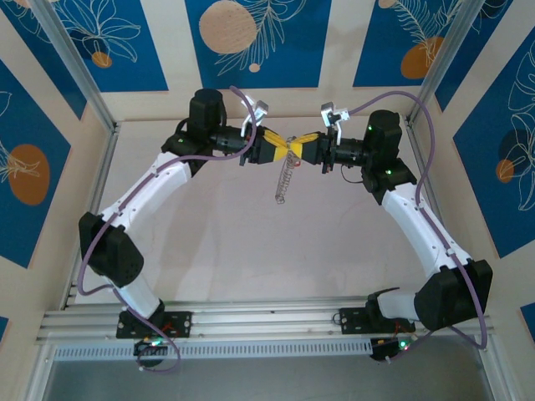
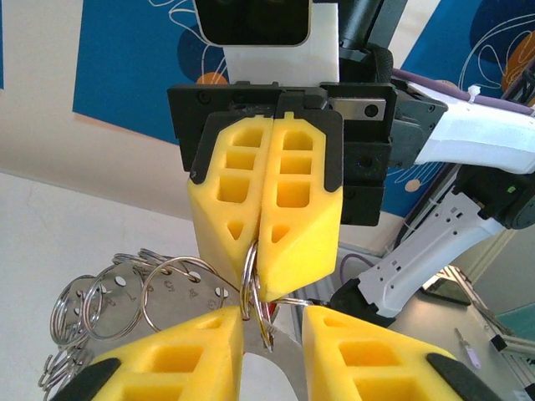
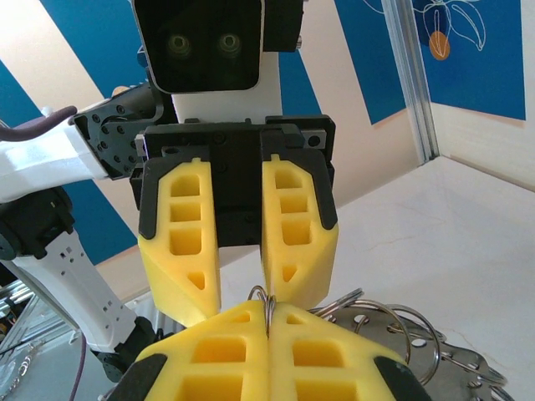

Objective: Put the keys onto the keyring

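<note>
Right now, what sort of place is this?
Probably a robot lab test cell: left arm and right arm bolted to an aluminium rail, metal frame posts around the table, printed blue backdrop panels.

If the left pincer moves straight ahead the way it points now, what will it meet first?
The right pincer, shut on a ring, is directly ahead; its yellow tips look very close, though depth is unclear.

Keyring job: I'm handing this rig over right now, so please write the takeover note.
Right gripper: shut on the thin metal keyring, held in mid-air.
Left gripper: open, facing it, straddling the ring, not gripping.
A bunch of rings and flat metal tags hangs below the grippers.
Done: ring pinched in the air.
Left: threading a key; whether any is on already, I cannot tell.
</note>
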Controlling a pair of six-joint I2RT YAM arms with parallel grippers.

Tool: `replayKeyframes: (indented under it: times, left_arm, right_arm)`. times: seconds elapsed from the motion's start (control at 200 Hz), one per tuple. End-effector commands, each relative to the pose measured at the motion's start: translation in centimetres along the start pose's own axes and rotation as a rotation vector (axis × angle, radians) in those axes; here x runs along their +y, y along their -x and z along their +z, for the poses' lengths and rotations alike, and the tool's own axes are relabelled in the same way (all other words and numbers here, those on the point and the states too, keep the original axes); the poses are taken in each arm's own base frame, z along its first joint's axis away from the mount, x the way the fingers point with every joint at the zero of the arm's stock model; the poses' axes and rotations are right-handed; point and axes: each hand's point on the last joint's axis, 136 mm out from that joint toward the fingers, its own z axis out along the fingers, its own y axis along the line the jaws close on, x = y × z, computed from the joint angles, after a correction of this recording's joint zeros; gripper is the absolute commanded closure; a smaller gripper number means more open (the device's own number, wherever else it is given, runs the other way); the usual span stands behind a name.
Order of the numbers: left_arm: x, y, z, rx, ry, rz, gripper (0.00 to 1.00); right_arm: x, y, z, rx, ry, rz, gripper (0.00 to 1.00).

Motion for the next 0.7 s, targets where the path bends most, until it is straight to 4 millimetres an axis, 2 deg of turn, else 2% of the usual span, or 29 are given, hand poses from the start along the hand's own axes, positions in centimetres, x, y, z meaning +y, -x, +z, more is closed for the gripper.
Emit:
replayKeyframes:
  times: [0.0,0.395,0.5,0.585,0.695]
  left_arm:
    - [-0.78,0.84,0.29,-0.002,-0.014,0.043,0.77]
    - [-0.78,1.08,0.32,-0.011,0.012,0.065,0.89]
    - [-0.69,1.22,0.15,-0.021,0.033,0.076,0.88]
    - [-0.58,1.29,0.09,-0.026,0.047,0.082,0.79]
    - [-0.52,1.27,0.03,-0.026,0.051,0.081,0.79]
  right_arm:
    - [0.73,1.42,0.11,-0.021,0.011,-0.040,1.00]
    - [0.66,1.22,0.12,-0.018,0.009,-0.036,1.00]
    - [0.55,1.07,0.11,-0.016,0.004,-0.036,1.00]
    - [0.53,1.03,0.06,-0.016,0.000,-0.038,1.00]
    - [0.42,0.91,0.05,-0.015,-0.005,-0.038,1.00]
